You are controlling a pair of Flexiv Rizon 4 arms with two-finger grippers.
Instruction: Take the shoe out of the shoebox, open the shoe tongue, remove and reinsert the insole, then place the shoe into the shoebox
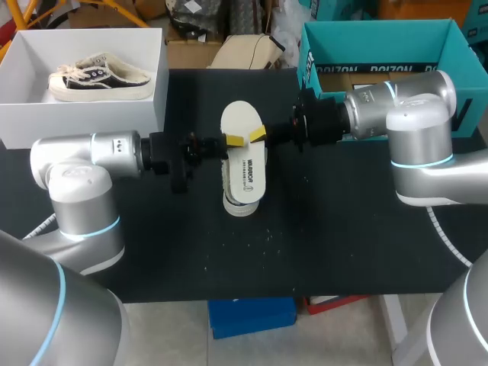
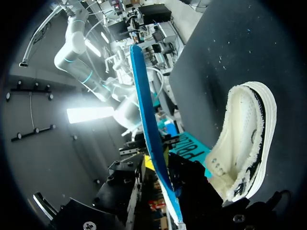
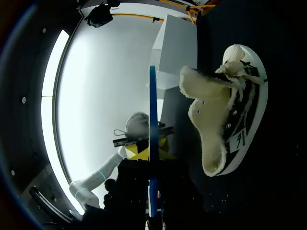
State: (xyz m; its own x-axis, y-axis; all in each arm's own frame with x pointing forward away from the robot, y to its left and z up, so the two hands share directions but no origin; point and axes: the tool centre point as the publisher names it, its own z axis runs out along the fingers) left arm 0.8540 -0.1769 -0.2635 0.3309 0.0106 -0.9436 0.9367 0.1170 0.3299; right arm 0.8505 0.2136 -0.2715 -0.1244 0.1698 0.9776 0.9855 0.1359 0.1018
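Note:
A white insole (image 1: 244,149) with a blue underside hangs level over the middle of the black table, between my two arms. My right gripper (image 1: 259,135) is shut on its right edge; in the right wrist view the insole (image 3: 152,120) runs edge-on through the right gripper (image 3: 152,191). My left gripper (image 1: 232,142) is at the insole's left edge, and in the left wrist view the insole (image 2: 144,96) passes through the left gripper (image 2: 168,191). A black-and-white fleece-lined shoe (image 1: 238,209) lies on the table beneath the insole, also seen as the shoe (image 2: 244,139) and shoe (image 3: 225,115).
The white shoebox (image 1: 160,84) stands at the back left with a second matching shoe (image 1: 99,78) inside. A teal box (image 1: 305,53) stands at the back right, behind my right arm. Bare black table lies in front of the shoe.

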